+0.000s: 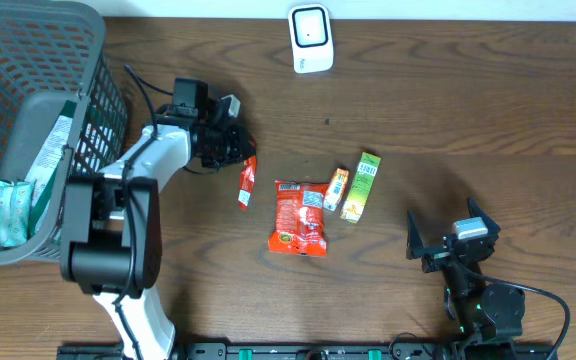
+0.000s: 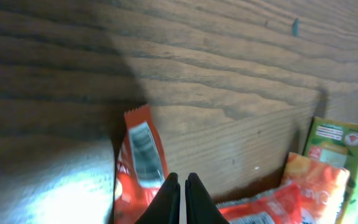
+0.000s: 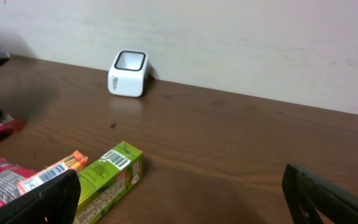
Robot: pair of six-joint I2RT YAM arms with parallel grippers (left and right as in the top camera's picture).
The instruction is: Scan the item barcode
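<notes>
- Left gripper [image 2: 180, 183]: fingers pressed together with only a thin slit between them; tips a little above the table [image 1: 448, 110], at the lower part of a red sachet [image 2: 140, 155]; whether they pinch its edge or only touch it cannot be told
- Sachet: narrow; a pale printed panel faces up in the left wrist view; in the overhead view it lies just right of the left gripper and just left of the other goods
- Right of the sachet: a larger red packet [image 1: 300, 217], flat, label up; at its upper right corner an orange pack [image 1: 336, 189], and beside that a green carton [image 1: 361, 186]; the two lie side by side, touching or nearly so, both tilted the same way
- Scanner [image 1: 310, 38]: small white unit at the far edge of the table, by the wall; well apart from the sachet and from both arms
- Basket [image 1: 88, 60]: grey mesh, at the far left corner behind the left arm; pale green packets [image 1: 6, 212] lie inside
- Right gripper [image 1: 446, 232]: jaws spread wide, holding nothing; it sits at the near right of the table, pointed toward the carton and the scanner, apart from all the goods
</notes>
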